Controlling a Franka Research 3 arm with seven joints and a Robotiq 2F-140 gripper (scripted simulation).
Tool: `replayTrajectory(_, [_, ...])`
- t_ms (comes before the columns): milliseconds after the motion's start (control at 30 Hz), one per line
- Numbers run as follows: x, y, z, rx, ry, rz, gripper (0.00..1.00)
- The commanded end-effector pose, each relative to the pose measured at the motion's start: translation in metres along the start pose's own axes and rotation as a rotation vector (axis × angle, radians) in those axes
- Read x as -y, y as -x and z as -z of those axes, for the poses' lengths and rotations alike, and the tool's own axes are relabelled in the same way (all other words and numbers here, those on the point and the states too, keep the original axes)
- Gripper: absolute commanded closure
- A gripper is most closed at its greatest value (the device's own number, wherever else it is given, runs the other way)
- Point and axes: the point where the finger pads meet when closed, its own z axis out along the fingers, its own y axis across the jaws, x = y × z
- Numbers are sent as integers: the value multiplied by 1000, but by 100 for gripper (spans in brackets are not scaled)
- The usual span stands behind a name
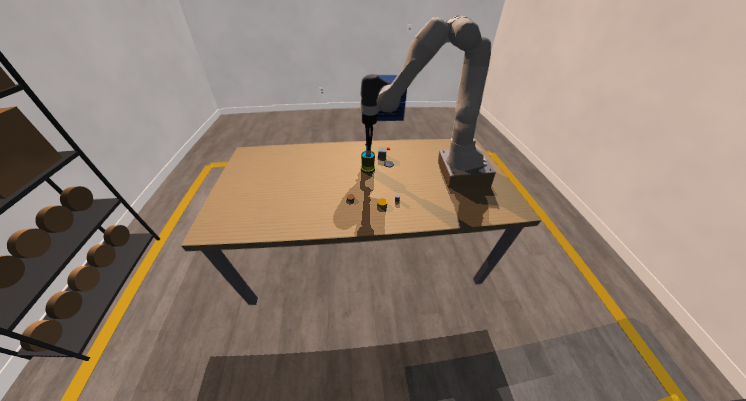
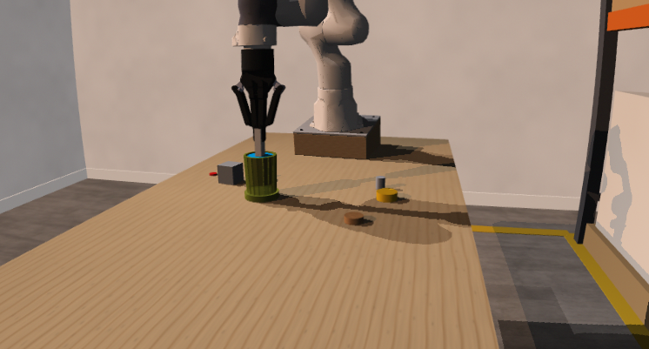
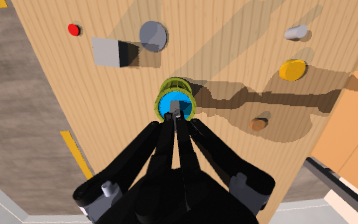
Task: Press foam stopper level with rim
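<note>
A green ribbed jar (image 2: 260, 176) stands upright on the wooden table, also in the top view (image 1: 368, 162) and the wrist view (image 3: 175, 99). A blue foam stopper (image 2: 260, 155) fills its mouth, its top about at the rim; it shows as a blue disc in the wrist view (image 3: 172, 104). My gripper (image 2: 259, 152) points straight down over the jar with its fingers shut, and the fingertips rest on the middle of the stopper. It also shows in the wrist view (image 3: 175, 115) and in the top view (image 1: 368, 150). Nothing is between the fingers.
A grey cube (image 2: 230, 172), a grey disc (image 3: 153, 35) and a small red button (image 2: 212, 173) lie beside the jar. A yellow puck (image 2: 386, 195), a small grey cylinder (image 2: 380, 182) and a brown puck (image 2: 353, 218) lie further off. The robot base (image 2: 336, 140) stands behind.
</note>
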Motion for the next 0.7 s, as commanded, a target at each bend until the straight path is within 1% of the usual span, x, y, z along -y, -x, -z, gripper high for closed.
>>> replayTrajectory(0, [-2,-5,-5,-12,3,0,100])
replayTrajectory(333, [-2,-5,-3,-12,3,0,100])
replayTrajectory(667, [-2,-3,12,-12,3,0,100])
